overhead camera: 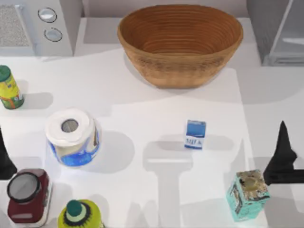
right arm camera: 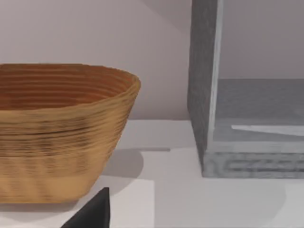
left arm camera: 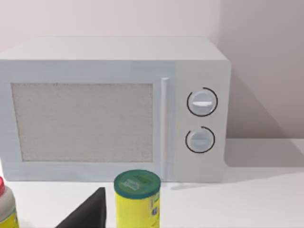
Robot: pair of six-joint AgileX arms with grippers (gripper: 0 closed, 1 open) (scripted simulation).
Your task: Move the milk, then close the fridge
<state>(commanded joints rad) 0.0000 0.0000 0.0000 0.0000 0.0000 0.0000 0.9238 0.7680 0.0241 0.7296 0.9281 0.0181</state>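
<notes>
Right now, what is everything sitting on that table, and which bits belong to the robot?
milk: one, blue and white, table middle, upright.
fridge: one, grey, back right corner, open.
basket: one, brown, back middle.
microwave: one, pale grey, two knobs, back left corner.
paper roll: one, white with blue wrap, left.
yellow can: one, green lid, left edge.
teal carton: one, front right.
red device: one, front left.
green-topped bottle: one, front edge.
left gripper: black, left edge.
right gripper: black, right edge beside the teal carton.
</notes>
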